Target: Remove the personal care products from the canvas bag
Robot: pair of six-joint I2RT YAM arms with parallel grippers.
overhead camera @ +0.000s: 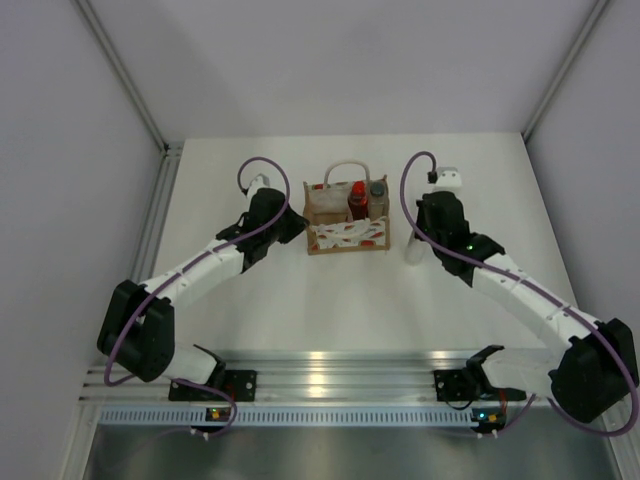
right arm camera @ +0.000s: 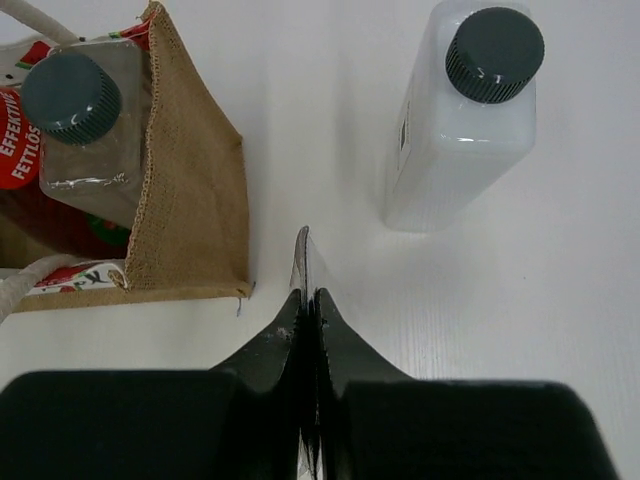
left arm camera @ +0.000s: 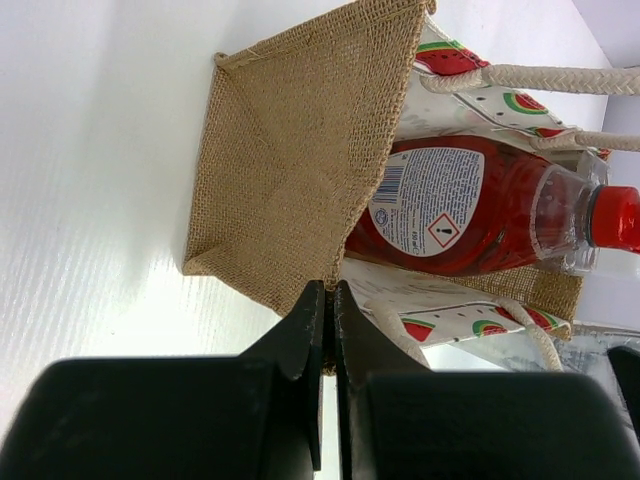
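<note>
The canvas bag (overhead camera: pixel 345 240) stands mid-table, tan with a white panel printed in red. In it stand a red bottle (overhead camera: pixel 357 200) and a pale squarish bottle with a grey cap (overhead camera: pixel 377 190); its left part is empty. My left gripper (left arm camera: pixel 329 290) is shut on the bag's (left arm camera: pixel 290 160) left edge, beside the red bottle (left arm camera: pixel 470 215). A white bottle with a dark round cap (right arm camera: pixel 465 120) stands on the table right of the bag (right arm camera: pixel 190 210). My right gripper (right arm camera: pixel 306 295) is shut beside it; a thin clear sliver sticks out between its tips.
The white table (overhead camera: pixel 300 300) is walled by grey panels on the left, right and back. A metal rail (overhead camera: pixel 330 375) with the arm bases runs along the near edge. The bag's white rope handles (left arm camera: pixel 560 80) loop above its opening.
</note>
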